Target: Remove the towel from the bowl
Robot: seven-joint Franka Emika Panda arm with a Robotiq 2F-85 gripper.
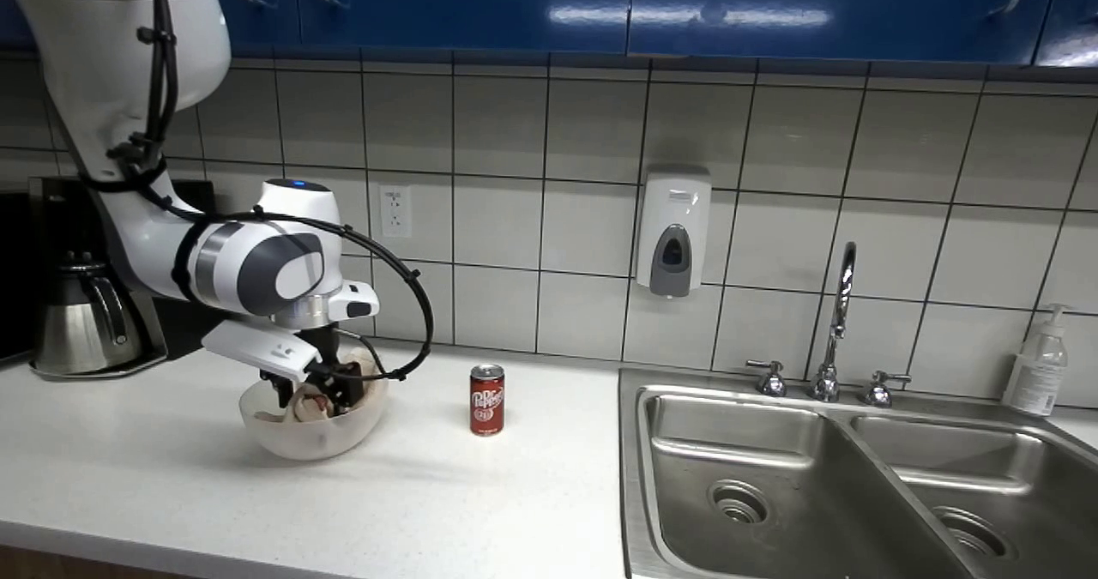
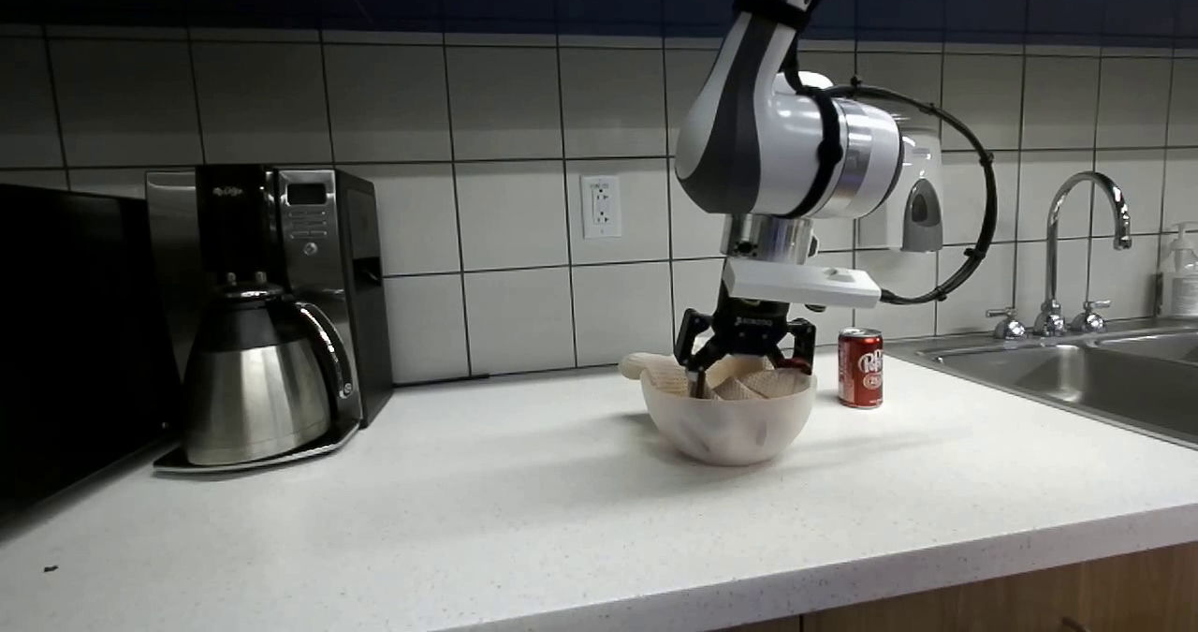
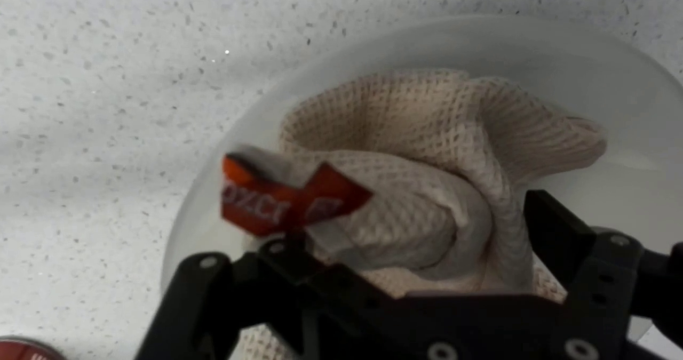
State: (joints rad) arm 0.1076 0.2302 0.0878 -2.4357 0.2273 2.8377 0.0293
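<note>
While the towel [image 3: 421,184] was bunched mostly inside the bowl [image 2: 730,433], the fingers [image 3: 557,226] of the gripper [image 2: 747,376] were spread wide, with its folds framed between them; whether either finger was touched by the towel could not be told.

The tiled wall [image 1: 497,219] is faced in both exterior views; the bowl [image 1: 313,442] is shared, at eight o'clock in an exterior view, and viewed nearer, from above, in the wrist view.
</note>
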